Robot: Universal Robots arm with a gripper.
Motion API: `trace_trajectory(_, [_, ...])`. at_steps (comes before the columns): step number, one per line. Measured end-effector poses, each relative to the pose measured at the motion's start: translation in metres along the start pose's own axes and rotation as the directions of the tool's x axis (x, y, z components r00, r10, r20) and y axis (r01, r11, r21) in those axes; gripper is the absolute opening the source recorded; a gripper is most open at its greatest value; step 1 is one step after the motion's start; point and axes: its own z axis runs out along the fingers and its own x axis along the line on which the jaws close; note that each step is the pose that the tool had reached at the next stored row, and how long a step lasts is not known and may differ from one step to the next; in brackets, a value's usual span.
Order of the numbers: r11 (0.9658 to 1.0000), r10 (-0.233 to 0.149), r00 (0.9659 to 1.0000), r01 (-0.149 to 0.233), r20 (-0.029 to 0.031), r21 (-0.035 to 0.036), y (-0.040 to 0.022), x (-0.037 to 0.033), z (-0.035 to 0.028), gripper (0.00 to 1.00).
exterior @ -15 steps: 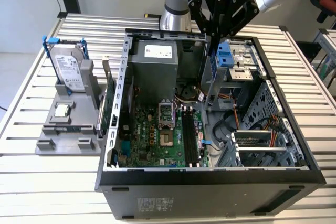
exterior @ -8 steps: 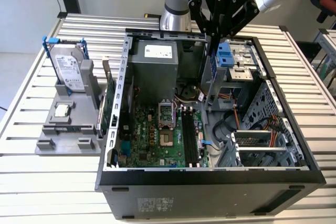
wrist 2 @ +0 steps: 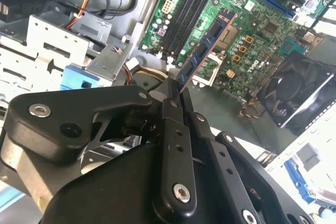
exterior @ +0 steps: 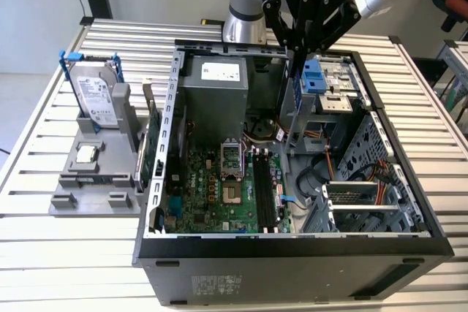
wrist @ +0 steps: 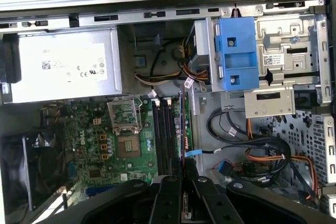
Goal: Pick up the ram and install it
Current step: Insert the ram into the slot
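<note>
Black claw (wrist 2: 176, 98) is pinched shut on one end of the ram (wrist 2: 207, 45), so you've got it gripped solid, with the rest of the stick poking out past the fingertips. In the exterior view you can see it hanging upright over the open PC case (exterior: 292, 261), not seated in anything. Below it are the long black memory slots (wrist: 164, 135). In the first wrist view the stick runs parallel to them, just beside them, on the side away from the bare CPU socket (wrist: 126, 129). That socket sits on the green motherboard (exterior: 212, 202), and the grey power supply (wrist: 63, 72) is at the case's far wall. Further off, at the exterior view's left, the hard drive (exterior: 95, 89) stands in a grey holder (exterior: 88, 180) on the slatted table (exterior: 36, 246).
</note>
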Motion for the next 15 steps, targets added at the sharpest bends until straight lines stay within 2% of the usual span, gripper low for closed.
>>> trace_trajectory(7, [0.9997,0.023,0.9997,-0.023,0.0006,0.0005,-0.0001,-0.0013,0.004,0.0])
trace_trajectory(15, [0.9998,0.02,0.9998,-0.02,0.0004,0.0005,-0.0013,-0.0051,0.0141,0.0])
